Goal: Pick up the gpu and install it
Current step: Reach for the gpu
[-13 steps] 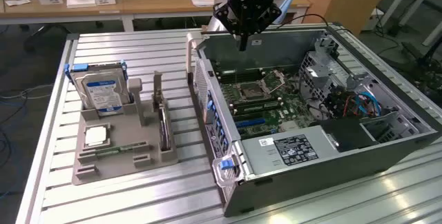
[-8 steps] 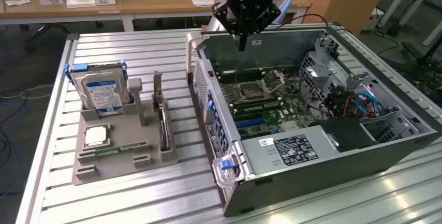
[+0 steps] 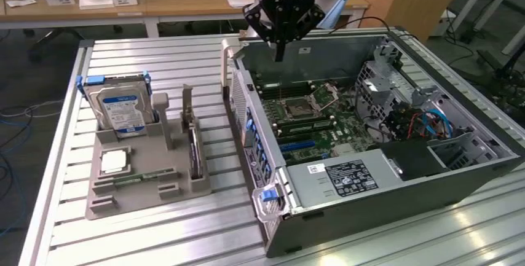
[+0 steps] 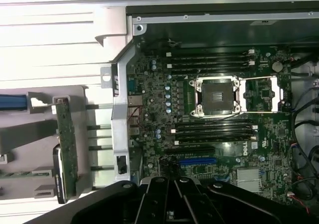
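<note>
Gpu stands on edge in holder on tabletop, nr hard drive, untouched. My claw is pressed together, empty, up over the case, well apart from gpu. Pick step not begun imo; grasp needs claw spread + over holder.

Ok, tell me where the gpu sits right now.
The gpu stands on edge in the grey holder, on the exterior view's left, between the hard drive and the open computer case.
</note>
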Action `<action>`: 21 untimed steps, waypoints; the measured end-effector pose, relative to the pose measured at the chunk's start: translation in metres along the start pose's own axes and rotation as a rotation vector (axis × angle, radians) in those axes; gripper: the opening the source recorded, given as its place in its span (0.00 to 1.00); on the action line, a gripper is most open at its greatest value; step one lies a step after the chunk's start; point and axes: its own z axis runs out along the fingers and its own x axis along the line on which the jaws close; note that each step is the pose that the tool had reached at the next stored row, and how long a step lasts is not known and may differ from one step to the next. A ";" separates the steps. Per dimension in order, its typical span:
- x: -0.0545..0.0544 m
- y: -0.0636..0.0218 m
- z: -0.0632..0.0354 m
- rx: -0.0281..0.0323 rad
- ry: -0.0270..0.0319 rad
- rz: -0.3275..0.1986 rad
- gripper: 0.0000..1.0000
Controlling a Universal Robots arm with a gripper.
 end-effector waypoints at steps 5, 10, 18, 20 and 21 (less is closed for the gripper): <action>0.010 -0.0008 0.0002 0.0000 0.0000 0.000 0.11; 0.020 -0.0016 0.0006 0.0000 0.0000 0.000 0.11; 0.036 -0.0028 0.0016 0.0000 0.0001 0.000 0.11; 0.039 -0.0030 0.0019 0.0000 0.0000 0.000 0.11; 0.041 -0.0031 0.0019 0.0000 0.0001 0.000 0.11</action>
